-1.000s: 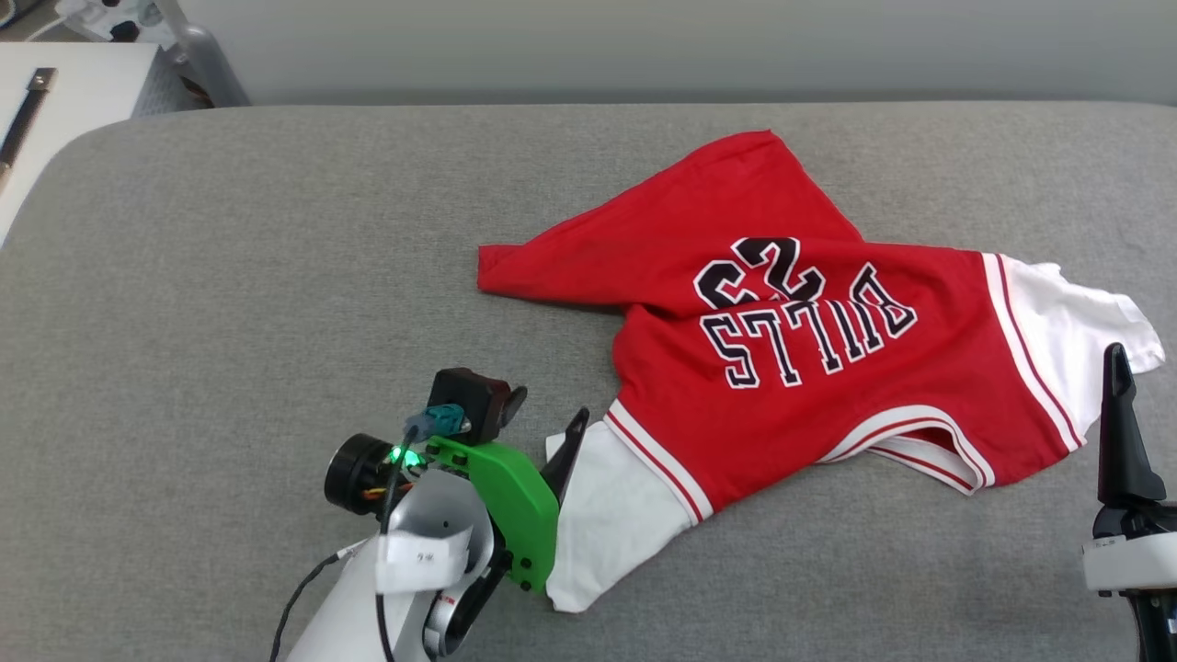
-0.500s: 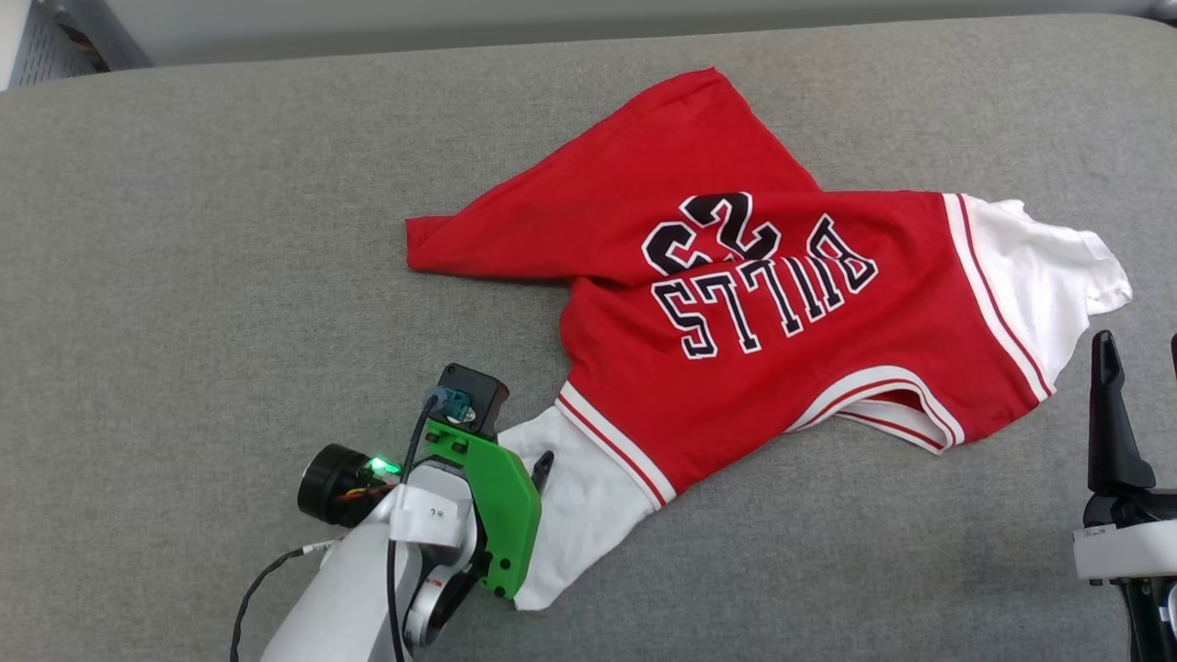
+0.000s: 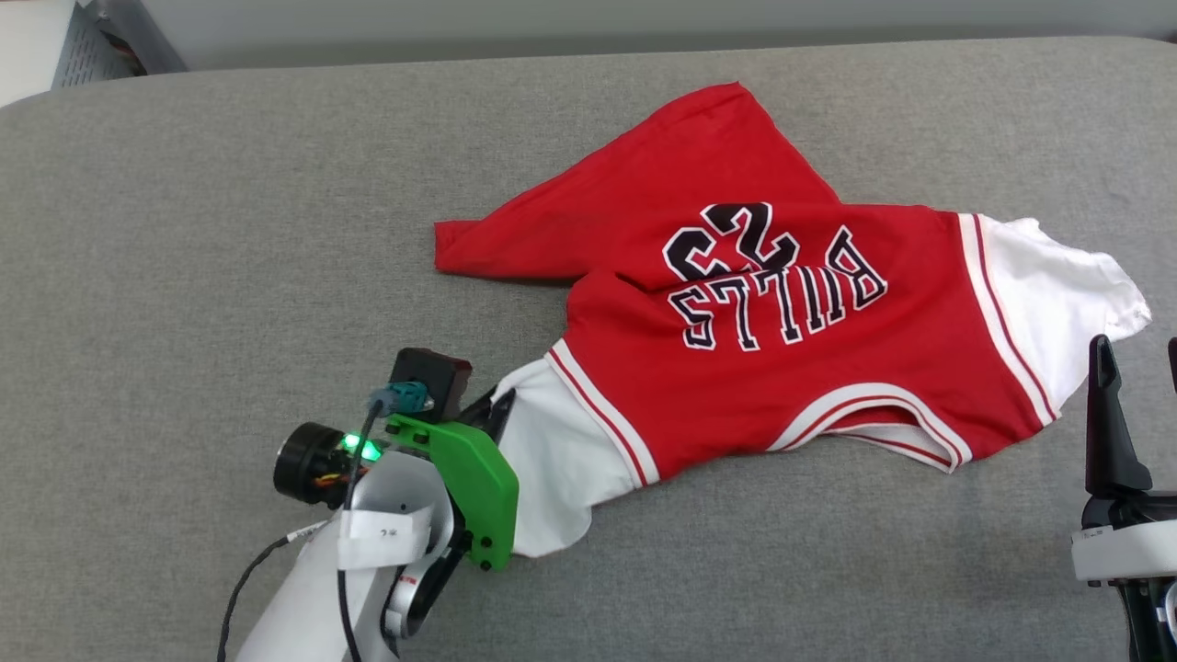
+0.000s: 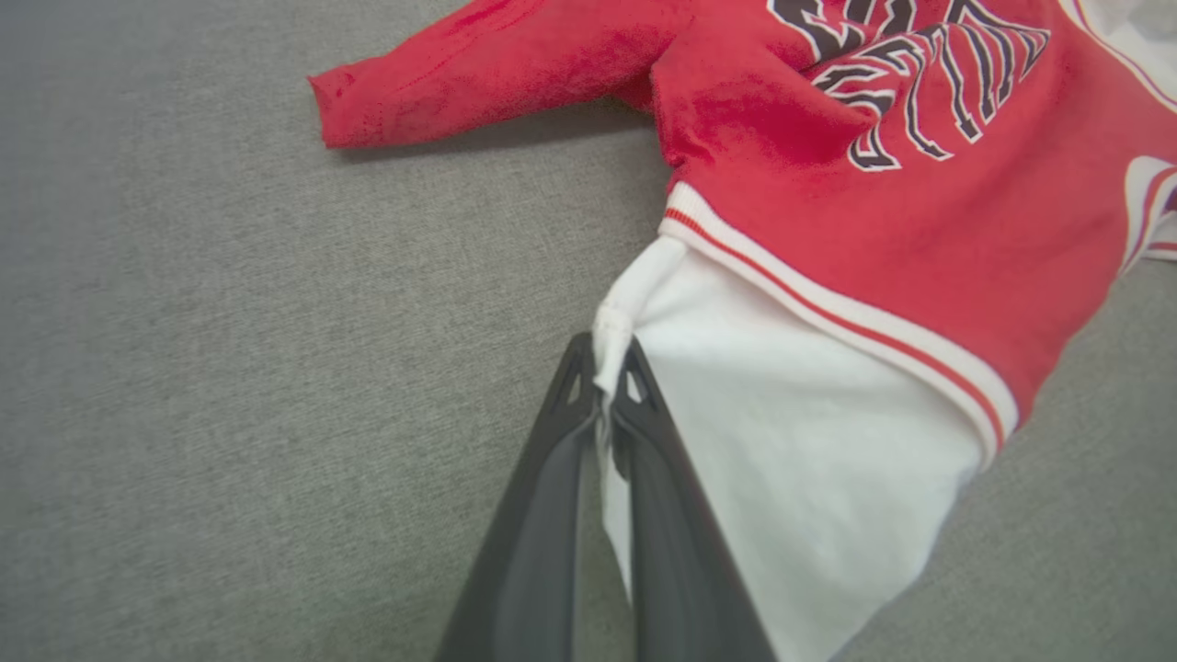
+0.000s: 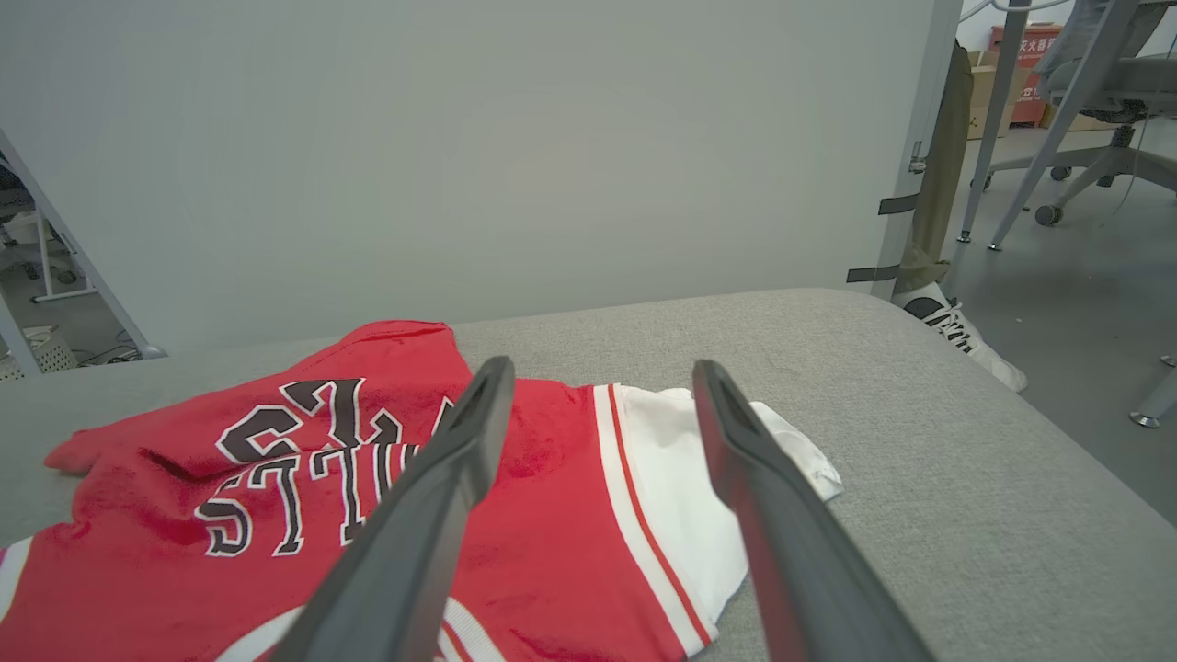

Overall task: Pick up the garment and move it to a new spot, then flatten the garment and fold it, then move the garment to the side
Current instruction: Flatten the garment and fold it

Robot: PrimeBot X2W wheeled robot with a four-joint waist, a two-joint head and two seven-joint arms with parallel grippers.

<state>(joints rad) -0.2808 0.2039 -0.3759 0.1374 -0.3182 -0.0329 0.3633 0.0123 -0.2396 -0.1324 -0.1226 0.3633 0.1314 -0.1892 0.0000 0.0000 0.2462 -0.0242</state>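
Observation:
The garment, a red jersey with "BULLS 23" facing up, lies rumpled on the grey padded table. One red corner of it points left. Its near white sleeve is pinched at the hem by my left gripper, which is shut on that edge; the head view shows the same gripper at the sleeve's left rim. At the lower right, my right gripper stands open just short of the far white sleeve. From the right wrist, the garment lies under and beyond that gripper.
The table's rounded right edge drops to the floor, where a person's shoe and chair legs stand. A pale wall runs behind the table. Bare grey surface spreads left of the garment.
My left gripper has gone from open to shut on the white sleeve's hem, and the sleeve has bunched toward it. The head camera shifted. The right gripper stayed open.

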